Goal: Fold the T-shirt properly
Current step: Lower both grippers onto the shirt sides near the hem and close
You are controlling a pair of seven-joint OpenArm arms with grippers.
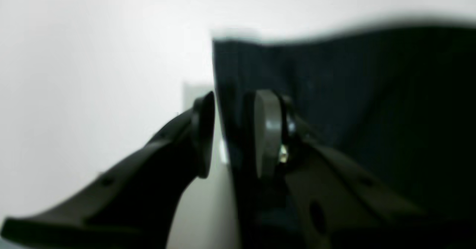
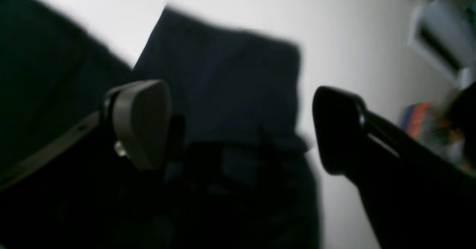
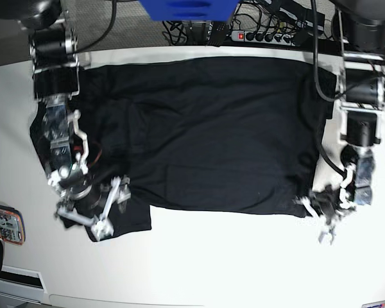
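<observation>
Roughly, as things lie —
T-shirt (image 3: pixel 205 128): black, spread flat across the middle of the white table (image 3: pixel 231 263), upper edge at 12 o'clock by the cables; one sleeve flap sticks out at 7 o'clock, lower hem runs toward 5 o'clock.
Fold state: my reading is an early stage, body not yet doubled over.
Left gripper (image 3: pixel 326 215): at the 5 o'clock corner of the shirt. The left wrist view shows its jaws only partly apart, a fabric edge (image 1: pixel 227 104) standing between them; one pad (image 1: pixel 267 130) lies against the cloth, the other sits just beside it. Whether it pinches, I cannot tell.
Right gripper (image 3: pixel 101 208): over the 7 o'clock sleeve flap (image 2: pixel 223 85), jaws wide, nothing held; pads (image 2: pixel 141 122) straddle the cloth.
Doing it well: close each on a single hem corner, not a bunched wad; both layers in the bite.
Lift: judged best with both arms rising level, keeping the hem taut.
Risk: thin fabric may slip from a shallow bite; the sleeve could drag crooked.
Clutter: small coloured object (image 3: pixel 3 224) at 8 o'clock, well apart.
</observation>
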